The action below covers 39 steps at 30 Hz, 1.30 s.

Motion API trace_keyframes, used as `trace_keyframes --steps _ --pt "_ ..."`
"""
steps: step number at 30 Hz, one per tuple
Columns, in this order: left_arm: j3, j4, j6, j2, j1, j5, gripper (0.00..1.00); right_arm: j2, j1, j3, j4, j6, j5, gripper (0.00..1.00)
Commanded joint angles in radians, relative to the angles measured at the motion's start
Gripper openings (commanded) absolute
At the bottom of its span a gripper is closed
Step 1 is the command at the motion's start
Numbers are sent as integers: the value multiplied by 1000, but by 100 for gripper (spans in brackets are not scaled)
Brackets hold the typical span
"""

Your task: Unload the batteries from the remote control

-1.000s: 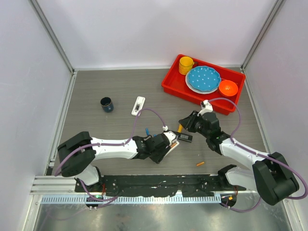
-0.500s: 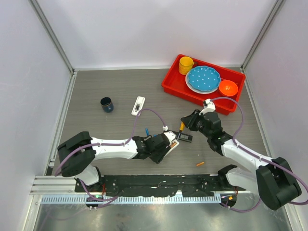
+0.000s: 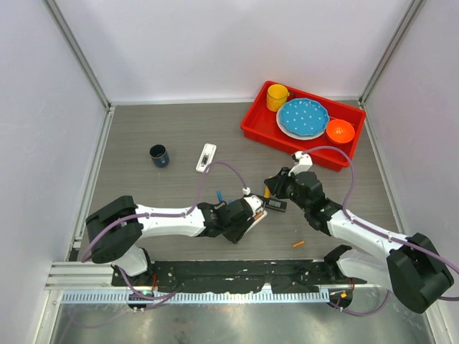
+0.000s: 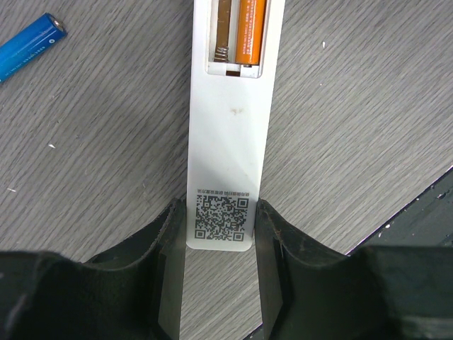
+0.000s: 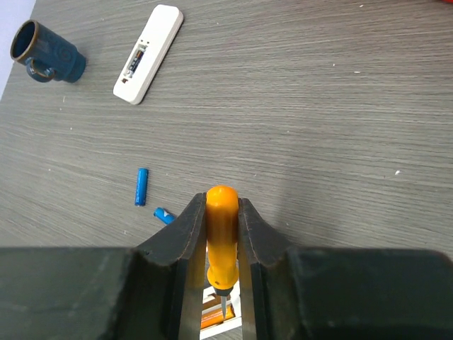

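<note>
The white remote control [image 4: 226, 142] lies back-up on the table, its QR-code end clamped in my left gripper [image 4: 218, 212]. Its battery bay is uncovered: one orange battery [image 4: 251, 32] sits in the right slot, and the left slot shows a bare spring. My right gripper [image 5: 222, 205] is shut on an orange-handled screwdriver [image 5: 221, 241], whose metal tip points down just above the bay. Two blue batteries [image 5: 142, 186] [image 5: 164, 215] lie loose on the table left of the remote. In the top view another orange battery [image 3: 298, 244] lies near the right arm [image 3: 344, 222].
A second white remote [image 3: 206, 158] and a dark blue mug [image 3: 159, 155] sit at the mid left. A red tray [image 3: 287, 147] at the back right holds a yellow cup, a blue plate and an orange bowl. A small black piece [image 3: 276, 205] lies beside the held remote.
The right gripper with the screwdriver has shifted slightly left, toward the remote's open bay. The left arm and the remote have not moved.
</note>
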Motion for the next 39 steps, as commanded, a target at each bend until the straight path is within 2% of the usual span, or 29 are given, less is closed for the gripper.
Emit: trace_keyframes --steps 1,10,39 --pt "-6 -29 -2 25 -2 14 25 -15 52 52 24 -52 99 1" --pt "-4 -28 -2 28 -2 19 25 -5 64 56 15 -61 155 1" --pt "0 -31 -1 44 -2 19 25 45 81 20 39 -53 116 1"
